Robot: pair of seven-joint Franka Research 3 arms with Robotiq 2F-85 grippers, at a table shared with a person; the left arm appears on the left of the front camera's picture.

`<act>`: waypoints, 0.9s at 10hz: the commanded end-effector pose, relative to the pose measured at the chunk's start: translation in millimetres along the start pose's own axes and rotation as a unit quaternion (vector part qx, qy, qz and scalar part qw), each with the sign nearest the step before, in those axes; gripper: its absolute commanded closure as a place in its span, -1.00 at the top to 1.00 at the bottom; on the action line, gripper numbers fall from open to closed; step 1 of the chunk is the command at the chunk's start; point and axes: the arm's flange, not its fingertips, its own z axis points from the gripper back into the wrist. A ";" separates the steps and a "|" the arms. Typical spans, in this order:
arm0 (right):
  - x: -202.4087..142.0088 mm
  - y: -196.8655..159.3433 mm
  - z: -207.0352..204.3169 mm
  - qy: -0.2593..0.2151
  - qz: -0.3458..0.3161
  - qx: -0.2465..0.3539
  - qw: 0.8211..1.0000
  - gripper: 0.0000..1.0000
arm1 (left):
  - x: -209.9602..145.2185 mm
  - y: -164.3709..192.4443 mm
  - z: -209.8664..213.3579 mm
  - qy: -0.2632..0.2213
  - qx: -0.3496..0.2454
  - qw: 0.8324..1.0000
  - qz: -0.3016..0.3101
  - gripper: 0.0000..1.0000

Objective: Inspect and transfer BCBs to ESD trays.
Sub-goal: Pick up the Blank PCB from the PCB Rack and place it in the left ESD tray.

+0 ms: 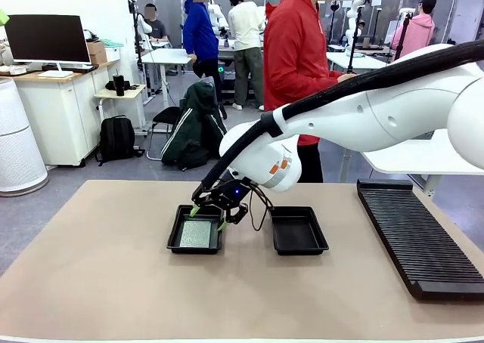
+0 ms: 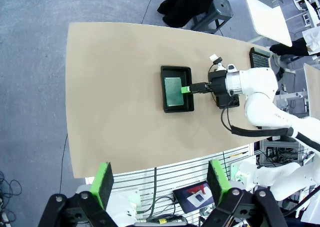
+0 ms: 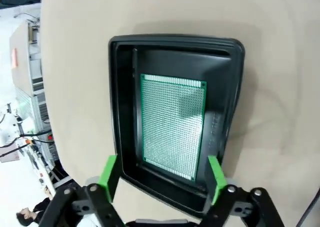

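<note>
BCB flat in ESD tray | right claw spread just above

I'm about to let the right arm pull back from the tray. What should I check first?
1. BCB lying inside the ESD tray, within its rim: ok.
2. Right gripper jaws open, nothing held: ok.
3. Second ESD tray bare and ready: ok.
4. Left gripper jaws open, high above the table: ok.
5. Where the next BCB waits: cannot tell.
</note>
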 end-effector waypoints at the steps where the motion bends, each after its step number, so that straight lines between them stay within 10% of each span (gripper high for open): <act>1: -0.3 19.3 19.0 0.012 0.008 -0.060 0.998 1.00 | -2.2 0.9 -0.8 0.000 -0.002 1.000 0.000 1.00; 9: -0.6 51.3 90.8 0.024 0.034 -0.193 0.980 1.00 | -2.2 0.9 -0.8 0.000 -0.002 1.000 0.000 1.00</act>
